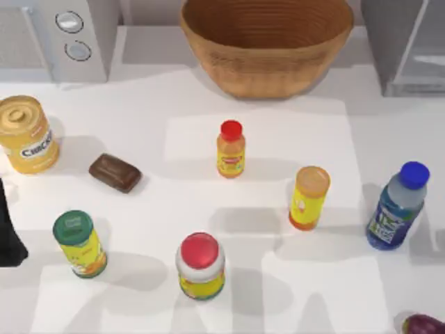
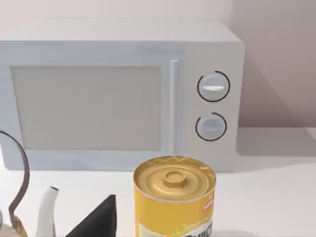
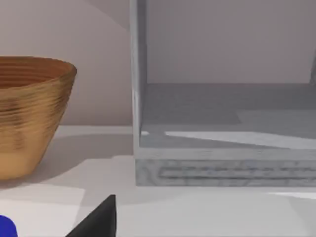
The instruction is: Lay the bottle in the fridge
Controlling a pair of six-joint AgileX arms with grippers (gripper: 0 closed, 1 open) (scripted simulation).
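The bottle [image 1: 395,207] stands upright near the table's right edge, clear plastic with a blue cap and a blue-green label. A bit of its blue cap [image 3: 5,227] shows in the right wrist view. The fridge [image 1: 411,47] is a grey box at the back right. Its door side is open, and the pale interior [image 3: 222,123] faces my right wrist camera. A dark part of my right gripper [image 3: 98,218] sits low in that view, apart from the bottle. My left arm [image 1: 10,233] is parked at the table's left edge, and its gripper [image 2: 98,219] faces the microwave.
A woven basket [image 1: 267,43] stands at the back middle and a microwave [image 1: 55,36] at the back left. Spread over the table are a yellow can [image 1: 26,136], a brown bar [image 1: 115,172], a small orange bottle [image 1: 230,149], a yellow canister [image 1: 308,197], a green-lidded can [image 1: 79,244] and a red-lidded jar [image 1: 200,266].
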